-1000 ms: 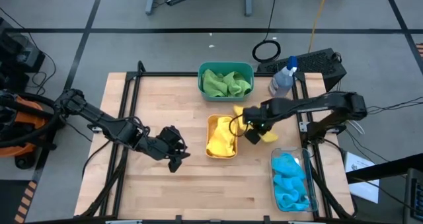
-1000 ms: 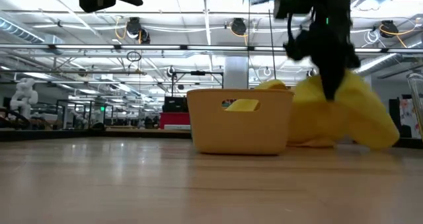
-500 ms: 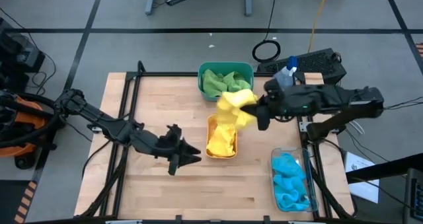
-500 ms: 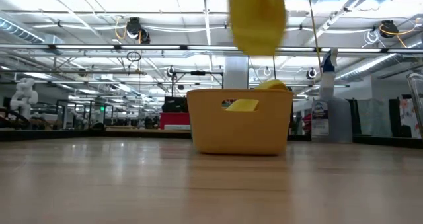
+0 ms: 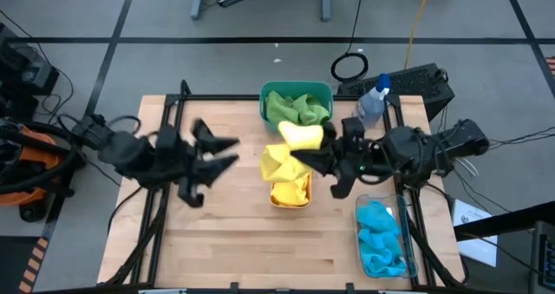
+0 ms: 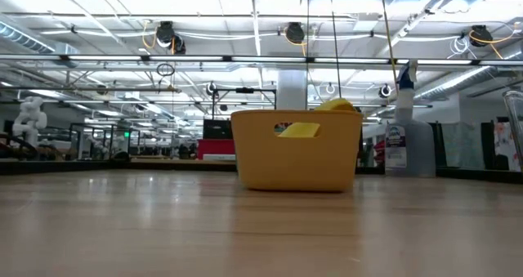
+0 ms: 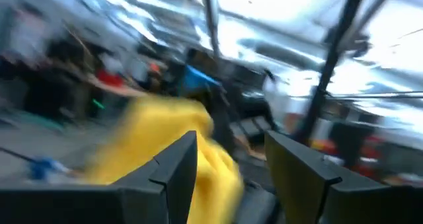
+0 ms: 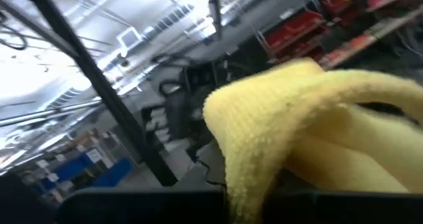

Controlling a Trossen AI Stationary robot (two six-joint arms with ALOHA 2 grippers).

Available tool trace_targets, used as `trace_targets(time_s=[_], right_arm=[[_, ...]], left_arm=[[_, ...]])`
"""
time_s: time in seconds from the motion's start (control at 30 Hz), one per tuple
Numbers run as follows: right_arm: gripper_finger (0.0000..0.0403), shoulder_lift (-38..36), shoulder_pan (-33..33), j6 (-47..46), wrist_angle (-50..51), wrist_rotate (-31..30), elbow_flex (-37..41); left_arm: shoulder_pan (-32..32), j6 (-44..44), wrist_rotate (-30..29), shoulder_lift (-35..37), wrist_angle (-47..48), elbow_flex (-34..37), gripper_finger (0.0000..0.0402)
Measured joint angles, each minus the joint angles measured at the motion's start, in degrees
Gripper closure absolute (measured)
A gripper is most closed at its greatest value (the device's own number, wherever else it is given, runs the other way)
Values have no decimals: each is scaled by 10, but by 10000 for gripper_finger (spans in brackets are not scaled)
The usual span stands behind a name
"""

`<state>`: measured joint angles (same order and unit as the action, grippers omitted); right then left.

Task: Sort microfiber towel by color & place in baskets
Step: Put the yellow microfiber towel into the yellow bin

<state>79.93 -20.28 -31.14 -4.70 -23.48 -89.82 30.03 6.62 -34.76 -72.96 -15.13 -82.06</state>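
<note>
My right gripper (image 5: 307,160) hangs high over the table, shut on a yellow microfiber towel (image 5: 289,150) above the orange basket (image 5: 279,199). A second yellow towel (image 6: 336,105) lies in that basket (image 6: 297,150). Green towels (image 5: 297,108) fill the teal basket (image 5: 264,94) at the far edge. Blue towels (image 5: 381,237) lie in the clear basket (image 5: 361,209) at the near right. My left gripper (image 5: 229,152) is raised left of the held towel, open and pointing at it; its wrist view shows the towel beyond its fingers (image 7: 177,166). My right gripper holds the yellow towel by a bunched part (image 8: 264,138) that covers the fingertips, so the exact hold is hidden. The fingers come about level from the table's right. The towel is lifted clear, and its folds (image 5: 277,162) droop above the orange basket.
A clear spray bottle with a blue top (image 5: 372,103) stands at the far right, beside the teal basket. The bare wooden tabletop (image 5: 217,233) stretches left of and in front of the orange basket. Black frame rails (image 5: 165,112) run along the table's sides.
My right gripper has lifted the yellow towel off the table just right of the orange basket. It tipped from pointing down to about level and swung left, so the towel now hangs above the basket. My left gripper has risen and tipped up to level, still open.
</note>
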Motion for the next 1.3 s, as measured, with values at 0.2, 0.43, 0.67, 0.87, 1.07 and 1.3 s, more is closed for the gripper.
trace_targets(time_s=[0.2, 0.43, 0.67, 0.87, 1.07, 1.3], right_arm=[[399, 41, -1, 20, -120, 66, 0], [399, 47, -1, 54, -170, 89, 0], [399, 42, 1, 70, -169, 127, 0], [399, 42, 5, 73, -151, 148, 0], [399, 42, 5, 76, -137, 148, 0], [399, 38, 7, 56, -74, 124, 0]], left_arm=[[-2, -79, -120, 0, 130, -70, 207], [-38, 97, 36, -5, 259, -70, 122], [-55, 111, 87, -36, 220, -69, 96], [-91, 155, 186, -82, 162, -69, 95], [-109, 104, 257, -121, 126, -69, 156], [-104, 66, 273, -121, 81, -69, 378]])
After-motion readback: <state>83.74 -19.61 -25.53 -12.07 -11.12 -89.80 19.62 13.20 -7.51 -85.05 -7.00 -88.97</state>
